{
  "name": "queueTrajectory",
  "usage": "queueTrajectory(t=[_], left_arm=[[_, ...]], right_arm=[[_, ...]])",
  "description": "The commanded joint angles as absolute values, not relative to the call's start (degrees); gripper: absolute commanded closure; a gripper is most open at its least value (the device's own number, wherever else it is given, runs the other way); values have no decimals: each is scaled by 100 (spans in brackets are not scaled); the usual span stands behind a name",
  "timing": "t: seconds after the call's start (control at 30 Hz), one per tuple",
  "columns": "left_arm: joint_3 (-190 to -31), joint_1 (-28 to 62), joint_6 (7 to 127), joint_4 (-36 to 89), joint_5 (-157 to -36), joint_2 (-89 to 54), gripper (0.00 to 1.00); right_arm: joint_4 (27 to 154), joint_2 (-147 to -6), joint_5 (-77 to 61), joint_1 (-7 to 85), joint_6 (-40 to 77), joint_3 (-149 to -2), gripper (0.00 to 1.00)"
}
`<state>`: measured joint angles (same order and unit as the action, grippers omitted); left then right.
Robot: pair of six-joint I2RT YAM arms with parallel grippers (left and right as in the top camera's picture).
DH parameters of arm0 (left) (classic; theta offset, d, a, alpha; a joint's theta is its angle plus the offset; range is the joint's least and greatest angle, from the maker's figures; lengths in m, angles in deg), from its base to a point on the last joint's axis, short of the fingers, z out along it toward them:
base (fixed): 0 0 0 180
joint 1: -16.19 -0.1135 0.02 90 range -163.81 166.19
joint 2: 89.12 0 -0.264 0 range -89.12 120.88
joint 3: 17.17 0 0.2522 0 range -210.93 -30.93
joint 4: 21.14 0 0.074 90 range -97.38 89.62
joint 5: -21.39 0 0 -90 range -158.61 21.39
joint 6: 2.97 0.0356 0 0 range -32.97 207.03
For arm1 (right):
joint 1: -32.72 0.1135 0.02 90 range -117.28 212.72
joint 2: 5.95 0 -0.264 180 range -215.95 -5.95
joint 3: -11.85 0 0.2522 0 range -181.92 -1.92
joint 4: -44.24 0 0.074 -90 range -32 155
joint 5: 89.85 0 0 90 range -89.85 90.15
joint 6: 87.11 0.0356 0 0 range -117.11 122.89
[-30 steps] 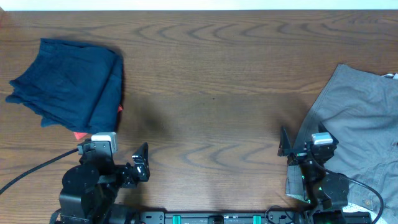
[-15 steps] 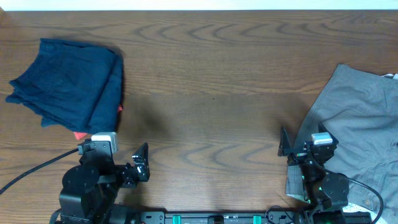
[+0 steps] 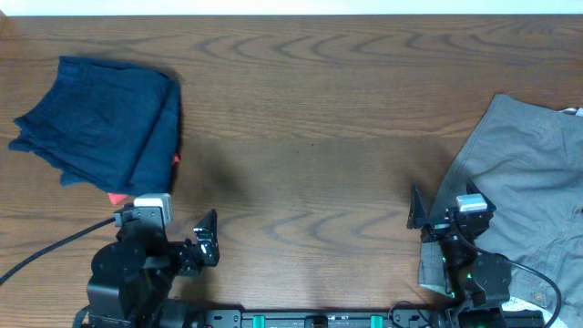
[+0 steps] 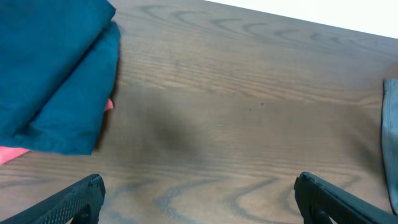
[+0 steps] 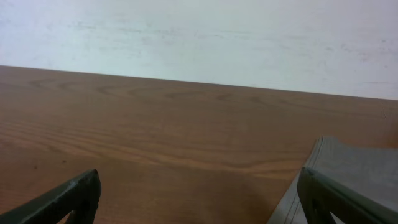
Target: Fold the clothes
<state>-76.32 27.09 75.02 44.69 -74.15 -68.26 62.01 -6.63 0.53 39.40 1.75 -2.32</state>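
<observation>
**Both arms parked, grey pair looks next up**

Left gripper (image 4: 198, 193) is spread wide with nothing in it, just bare wood between the fingertips in its wrist view. Right gripper (image 5: 198, 193) is the same deal, wide open and empty, sitting at the near edge of the table (image 3: 310, 109), right by the grey garment (image 3: 528, 182).

Seems like we're between garments. The navy shorts (image 3: 105, 123) sit as a tidy folded bundle in the far-left corner, so I'd call those done. The grey one is spread loose along the right edge, so the next move probably means reaching over, pinching a hem or waistband, and dragging it toward the middle.

Hard to read: the grey garment runs off the right edge of the overhead view, so can't tell its full shape. There's a bit of red/pink (image 3: 117, 197) poking out under the navy bundle, no idea what it is.
</observation>
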Motion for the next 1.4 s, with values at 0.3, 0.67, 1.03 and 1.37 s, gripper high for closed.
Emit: queueTrajectory(t=[0.3,0.67,1.03,1.37], left_arm=[[-6119,2149,7493,4266,-7087,-8290,2],[-3951,2001,7566,1079,-7048,-8902,2],[-3116,2001,8038,-359,-7024,-8902,2],[-3116,2001,8038,-359,-7024,-8889,2]], right_arm=[[6225,-622,34,4030,67,-223,1],[6225,-622,34,4030,67,-223,1],[6225,-622,34,4030,67,-223,1],[6225,-622,34,4030,67,-223,1]])
